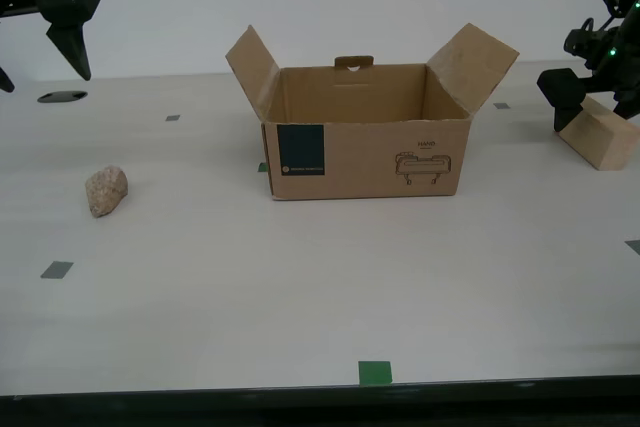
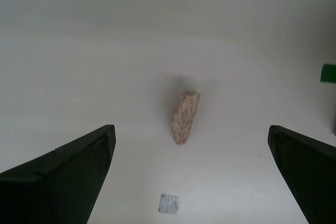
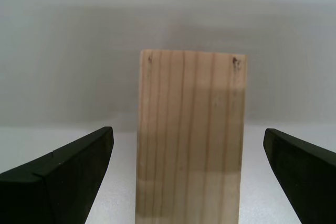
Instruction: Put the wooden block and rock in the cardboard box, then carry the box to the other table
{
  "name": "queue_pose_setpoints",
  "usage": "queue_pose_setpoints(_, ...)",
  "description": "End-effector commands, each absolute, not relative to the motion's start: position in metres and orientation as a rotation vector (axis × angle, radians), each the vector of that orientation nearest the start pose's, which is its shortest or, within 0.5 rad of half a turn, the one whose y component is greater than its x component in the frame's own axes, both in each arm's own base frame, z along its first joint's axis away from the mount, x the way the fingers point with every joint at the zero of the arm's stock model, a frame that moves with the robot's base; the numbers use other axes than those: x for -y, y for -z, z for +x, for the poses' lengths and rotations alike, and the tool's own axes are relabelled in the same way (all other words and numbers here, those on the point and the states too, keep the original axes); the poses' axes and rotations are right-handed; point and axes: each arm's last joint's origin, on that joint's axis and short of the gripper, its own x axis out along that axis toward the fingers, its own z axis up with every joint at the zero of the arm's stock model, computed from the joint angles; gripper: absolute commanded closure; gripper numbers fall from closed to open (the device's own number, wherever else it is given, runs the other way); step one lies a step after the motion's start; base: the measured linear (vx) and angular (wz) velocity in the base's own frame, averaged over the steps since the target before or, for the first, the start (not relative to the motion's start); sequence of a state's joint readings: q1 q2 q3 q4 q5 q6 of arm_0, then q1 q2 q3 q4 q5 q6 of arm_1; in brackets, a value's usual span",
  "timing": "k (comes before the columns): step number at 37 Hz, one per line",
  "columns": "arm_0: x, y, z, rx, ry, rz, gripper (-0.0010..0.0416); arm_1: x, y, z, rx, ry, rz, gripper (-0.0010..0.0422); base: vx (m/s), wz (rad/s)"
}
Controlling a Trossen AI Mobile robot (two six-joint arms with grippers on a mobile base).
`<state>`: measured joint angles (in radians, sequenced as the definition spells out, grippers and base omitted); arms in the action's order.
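wooden block (image 3: 190,140) sits dead ahead between my first gripper (image 3: 189,182) fingers — spread wide, long axis pointing away; second gripper (image 2: 191,182) also spread.

One cardboard box (image 1: 366,142) stands on the tabletop (image 1: 300,297), with two side flaps raised and one tab with a handle hole at its rear wall. One rock (image 1: 106,190) lies well apart from the box, toward the exterior view's left. One wooden block (image 1: 603,137) lies well apart from the box, toward the exterior view's right. Two grippers appear: my first gripper (image 3: 186,177) and my second gripper (image 2: 191,174). One bright green tape square (image 1: 375,373) lies in front of the box; several smaller grey marks surround it.
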<state>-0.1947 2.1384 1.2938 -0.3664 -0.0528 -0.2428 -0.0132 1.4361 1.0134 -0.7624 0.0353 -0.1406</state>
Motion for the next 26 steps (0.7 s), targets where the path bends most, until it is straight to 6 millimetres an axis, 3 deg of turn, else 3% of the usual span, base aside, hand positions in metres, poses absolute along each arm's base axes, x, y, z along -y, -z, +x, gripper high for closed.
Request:
queue_pose_setpoints(1,0.077,-0.092,0.396,-1.207,-0.024,-0.061,0.0008,0.005,-0.226,0.271,-1.152,-0.039,-0.137,0.0014,0.000,0.000)
queue_pose_setpoints(15,0.076,-0.092,0.395,-1.215,-0.019,-0.050,0.0012,0.004,-0.192,0.264,-1.135,-0.043,-0.143,0.0014,0.000,0.000)
queue_pose_setpoints(19,0.076,-0.092,0.395,-1.216,-0.019,-0.048,0.0020,0.004,-0.185,0.272,-1.160,-0.048,-0.146,0.0014,0.000,0.000)
queue_pose_setpoints(26,0.076,-0.092,0.395,-1.218,-0.017,-0.046,0.0031,0.004,-0.156,0.297,-1.272,-0.046,-0.130,0.0014,0.000,0.000)
